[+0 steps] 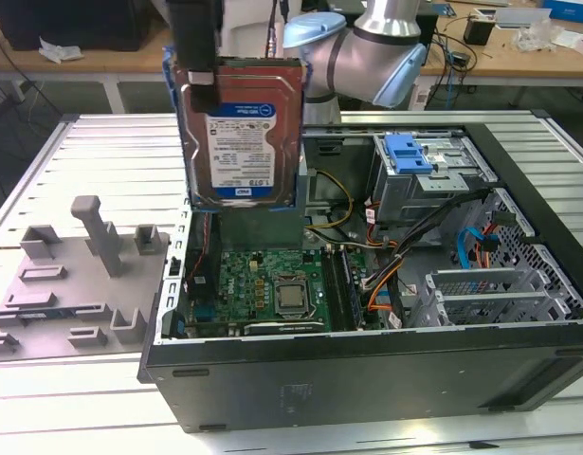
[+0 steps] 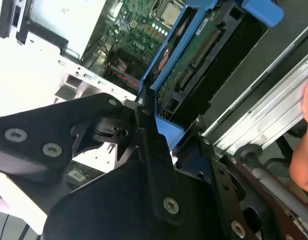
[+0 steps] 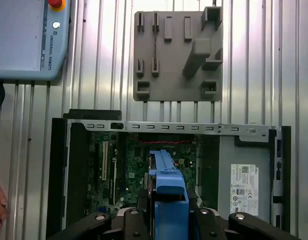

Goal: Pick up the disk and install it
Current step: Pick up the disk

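Holding the disk (image 1: 242,133) upright above the open computer case (image 1: 367,379), gripper (image 3: 170,201) fingers clenched on its blue plastic carrier | flat reddish metal, labelled face toward exterior view, one black finger crossing its top corner | second wrist view: green circuit-board underside | first wrist view: carrier edge-on, grey moulded fixture (image 3: 179,55) on ribbed table (image 3: 294,60)

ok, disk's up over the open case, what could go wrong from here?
1. The gripper grips the disk near its upper edge; it might swing or slip onto the motherboard below.
2. Loose cables beside the drive cage could snag it.
3. A hand is close beside the case.
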{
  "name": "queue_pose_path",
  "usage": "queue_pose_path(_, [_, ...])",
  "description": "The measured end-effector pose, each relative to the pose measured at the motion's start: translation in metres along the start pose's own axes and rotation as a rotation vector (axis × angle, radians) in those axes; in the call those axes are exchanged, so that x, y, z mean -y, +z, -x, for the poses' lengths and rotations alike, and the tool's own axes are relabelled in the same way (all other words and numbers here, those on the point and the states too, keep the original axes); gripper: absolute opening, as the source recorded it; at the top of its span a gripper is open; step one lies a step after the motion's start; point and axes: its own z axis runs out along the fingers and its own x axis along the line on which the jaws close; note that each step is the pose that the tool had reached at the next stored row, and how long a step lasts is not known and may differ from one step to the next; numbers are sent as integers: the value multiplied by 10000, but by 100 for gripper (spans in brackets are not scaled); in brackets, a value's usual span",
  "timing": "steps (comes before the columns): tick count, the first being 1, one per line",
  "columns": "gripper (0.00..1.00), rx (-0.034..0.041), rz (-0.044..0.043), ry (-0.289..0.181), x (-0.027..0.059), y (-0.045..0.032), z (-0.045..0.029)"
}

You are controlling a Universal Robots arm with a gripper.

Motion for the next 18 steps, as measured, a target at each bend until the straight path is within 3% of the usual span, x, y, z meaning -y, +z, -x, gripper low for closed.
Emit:
queue_pose_path(1, [37,0,41,-2,134,-10,-9])
queue_pose_path(2, [37,0,40,-2,196,-14,-15])
queue_pose_path(12, [37,-2,-56,3,316,-22,-23])
queue_pose_path(15, [37,-5,-148,8,328,-22,-22])
queue_pose_path(18, [37,-10,-295,12,339,-23,-23])
